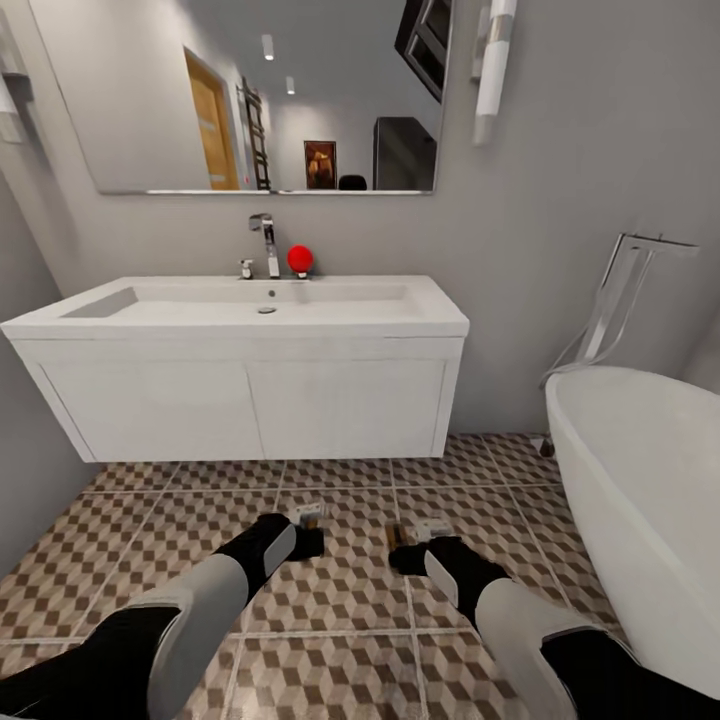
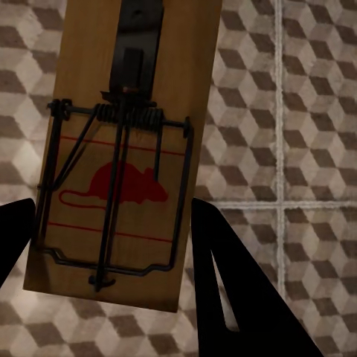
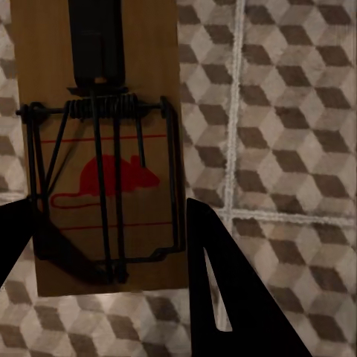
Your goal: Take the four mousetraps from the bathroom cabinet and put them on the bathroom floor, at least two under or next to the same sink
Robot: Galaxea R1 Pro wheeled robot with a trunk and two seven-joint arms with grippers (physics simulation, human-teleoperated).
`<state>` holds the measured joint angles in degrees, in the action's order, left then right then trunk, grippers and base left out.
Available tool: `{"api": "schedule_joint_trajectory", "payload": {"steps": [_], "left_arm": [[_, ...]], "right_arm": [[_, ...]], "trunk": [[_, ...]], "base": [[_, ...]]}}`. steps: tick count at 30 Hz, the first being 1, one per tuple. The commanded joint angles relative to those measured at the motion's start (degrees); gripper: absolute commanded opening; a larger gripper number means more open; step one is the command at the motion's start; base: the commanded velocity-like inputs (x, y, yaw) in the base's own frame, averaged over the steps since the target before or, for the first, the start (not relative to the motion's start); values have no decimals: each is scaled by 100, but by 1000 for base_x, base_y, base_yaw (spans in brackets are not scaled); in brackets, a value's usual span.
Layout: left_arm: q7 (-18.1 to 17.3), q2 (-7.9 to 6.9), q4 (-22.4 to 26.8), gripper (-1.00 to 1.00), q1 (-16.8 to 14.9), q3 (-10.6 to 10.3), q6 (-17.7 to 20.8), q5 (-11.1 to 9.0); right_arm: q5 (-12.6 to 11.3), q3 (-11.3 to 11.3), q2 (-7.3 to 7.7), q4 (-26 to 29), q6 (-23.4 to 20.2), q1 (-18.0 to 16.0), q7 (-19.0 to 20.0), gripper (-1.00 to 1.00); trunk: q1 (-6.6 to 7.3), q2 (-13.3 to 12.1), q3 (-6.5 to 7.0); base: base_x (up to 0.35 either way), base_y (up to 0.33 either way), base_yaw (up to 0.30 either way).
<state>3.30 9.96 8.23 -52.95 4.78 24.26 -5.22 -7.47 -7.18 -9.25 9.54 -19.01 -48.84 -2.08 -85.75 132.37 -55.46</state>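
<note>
A tan mousetrap [image 2: 178, 74] with dark wire and a red mouse mark sits between the two dark fingers of my left gripper [image 2: 111, 204], which is shut on its long edges just above the bathroom floor [image 2: 297, 111]. My right gripper [image 3: 105, 202] is shut the same way on a second mousetrap [image 3: 152, 74]. In the head view both grippers, left [image 1: 306, 540] and right [image 1: 405, 555], hang low over the cube-patterned floor [image 1: 340, 600] in front of the white sink [image 1: 240, 310]. The left mousetrap [image 1: 310, 514] and the right mousetrap [image 1: 398, 536] poke out beyond the fingers. The cabinet is in view.
The white two-door unit [image 1: 250, 405] hangs under the sink, with open floor beneath it. A white bathtub [image 1: 650, 480] stands close at the right. A small pale thing [image 1: 436, 525] shows at my right gripper; I cannot tell what it is. Grey walls close the left and back.
</note>
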Motion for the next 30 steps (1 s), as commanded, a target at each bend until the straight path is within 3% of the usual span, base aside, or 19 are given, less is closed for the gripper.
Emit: {"api": "schedule_joint_trajectory", "payload": {"steps": [1, 14, 25, 30], "left_arm": [[39, 4, 15, -100, -38, 40, 78, -35], [39, 4, 17, -100, -223, 39, 223, -32], [31, 4, -56, -100, -233, 5, -109, -5], [19, 4, -343, -100, -234, -9, -1011, 26]], "right_arm": [[-77, -47, -3, 11, -31, -36, -28, -100], [-79, -47, -47, 20, -25, -324, -9, -100], [-79, -69, -75, 301, -32, -364, 47, -100], [-79, -84, -75, 317, -28, -365, 54, -100]], "trunk": [[-22, 44, -34], [-307, 565, -386], [-549, 1006, -685], [-600, 1091, -833]], "base": [[0, 0, 0], [0, 0, 0], [0, 0, 0], [0, 0, 0]]}}
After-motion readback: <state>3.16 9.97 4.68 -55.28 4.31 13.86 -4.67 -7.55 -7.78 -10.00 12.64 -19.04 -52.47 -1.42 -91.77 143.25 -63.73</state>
